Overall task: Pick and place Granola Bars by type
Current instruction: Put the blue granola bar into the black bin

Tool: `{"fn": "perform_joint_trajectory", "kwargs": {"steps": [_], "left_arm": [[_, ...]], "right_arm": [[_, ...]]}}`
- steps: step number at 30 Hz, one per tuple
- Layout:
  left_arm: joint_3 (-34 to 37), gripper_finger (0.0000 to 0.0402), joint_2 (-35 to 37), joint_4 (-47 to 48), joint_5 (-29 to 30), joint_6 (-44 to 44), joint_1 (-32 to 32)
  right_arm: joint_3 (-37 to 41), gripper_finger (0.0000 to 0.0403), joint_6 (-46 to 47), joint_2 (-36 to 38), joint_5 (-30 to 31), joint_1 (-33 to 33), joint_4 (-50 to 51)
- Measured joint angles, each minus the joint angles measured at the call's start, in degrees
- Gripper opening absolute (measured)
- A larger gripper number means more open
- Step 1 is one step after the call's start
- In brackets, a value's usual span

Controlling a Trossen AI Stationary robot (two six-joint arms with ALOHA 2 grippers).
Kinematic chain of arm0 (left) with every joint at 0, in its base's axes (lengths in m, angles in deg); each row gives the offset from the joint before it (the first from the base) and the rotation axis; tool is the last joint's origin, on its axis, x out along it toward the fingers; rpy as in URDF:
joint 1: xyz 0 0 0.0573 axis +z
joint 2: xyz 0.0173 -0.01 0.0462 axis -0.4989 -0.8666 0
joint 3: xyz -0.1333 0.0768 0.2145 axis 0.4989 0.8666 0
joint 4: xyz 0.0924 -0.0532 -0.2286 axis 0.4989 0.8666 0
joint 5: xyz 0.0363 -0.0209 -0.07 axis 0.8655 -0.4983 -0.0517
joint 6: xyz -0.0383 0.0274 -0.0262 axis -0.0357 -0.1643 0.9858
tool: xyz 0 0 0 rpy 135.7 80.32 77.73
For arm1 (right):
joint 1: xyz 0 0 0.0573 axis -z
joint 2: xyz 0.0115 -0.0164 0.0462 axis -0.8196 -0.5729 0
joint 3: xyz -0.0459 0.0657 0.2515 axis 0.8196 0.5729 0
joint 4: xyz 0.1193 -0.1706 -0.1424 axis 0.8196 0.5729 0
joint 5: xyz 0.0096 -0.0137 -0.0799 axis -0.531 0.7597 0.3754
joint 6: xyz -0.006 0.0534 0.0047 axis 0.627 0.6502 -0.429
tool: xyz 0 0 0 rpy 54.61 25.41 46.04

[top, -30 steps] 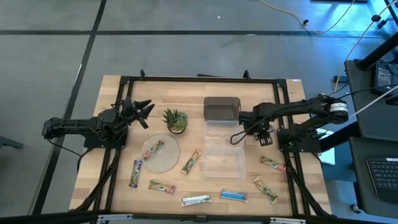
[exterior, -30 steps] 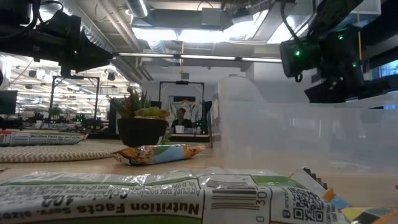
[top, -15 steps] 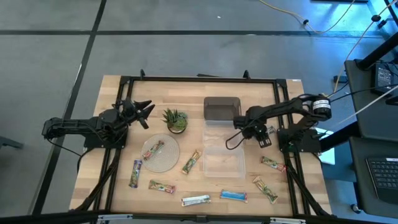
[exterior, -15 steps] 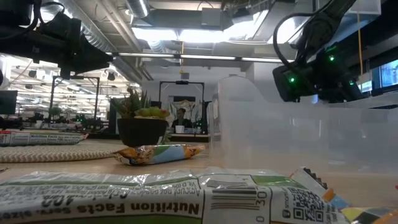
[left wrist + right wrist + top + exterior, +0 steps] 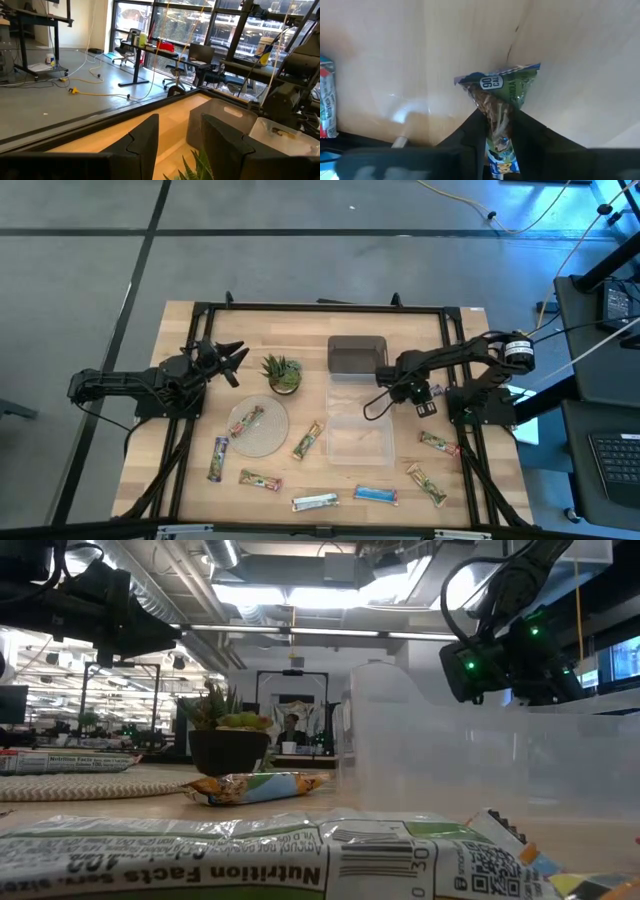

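Note:
Several wrapped granola bars lie flat along the table's near part: one on the round mat, a purple one, green ones, a silver one and a blue one. My right gripper hangs over the table just right of the middle clear bin, shut on a green bar. My left gripper waits open, left of the potted plant. My right gripper pinches the green bar between its two fingers near its middle. It comes from above, pointing down, with the fingers along the bar. Part of the bar hangs below them, its blue-edged end toward the table top; whether it touches, I cannot tell.
A dark bin stands at the far end of the row and a second clear bin at the near end. The round woven mat lies left of them. Black frame rails run around the table's edges.
My right gripper has come down a little over the table just right of the middle clear bin and shifted slightly toward the table's left, still shut on the green bar. In the last half second it has stayed nearly still.

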Motion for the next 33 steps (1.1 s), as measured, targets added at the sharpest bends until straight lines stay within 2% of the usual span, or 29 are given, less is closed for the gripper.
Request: {"fn": "perform_joint_trajectory", "kwargs": {"steps": [8,14,20,23,26,29,33], "left_arm": [[0.0,0.0139,0.0,0.0,0.0,0.0,0.0],[0.0,0.0139,0.0,0.0,0.0,0.1,0.0],[0.0,0.0139,0.0,-0.3,0.0,0.2,0.0],[0.0,0.0139,0.0,-0.3,0.0,0.2,0.0],[0.0,0.0139,0.0,-0.4,0.0,0.2,0.0],[0.0,0.0139,0.0,-0.5,0.0,0.2,0.0],[0.0,0.0139,0.0,-0.6,0.0,0.2,0.0]], "right_arm": [[0.0,0.0079,0.1,3.5,0.0,0.0,3.7],[-1.0,0.0079,4.3,8.5,0.0,0.0,8.3],[-7.1,0.0079,10.8,14.5,0.1,0.0,10.0],[-11.8,0.0079,14.4,17.1,2.0,0.0,9.6],[-16.9,0.0079,14.9,18.6,5.7,0.0,5.8],[-21.2,0.0079,14.6,18.9,10.0,0.1,-2.1],[-25.5,0.0079,13.0,17.3,10.6,0.9,-12.7]]}}
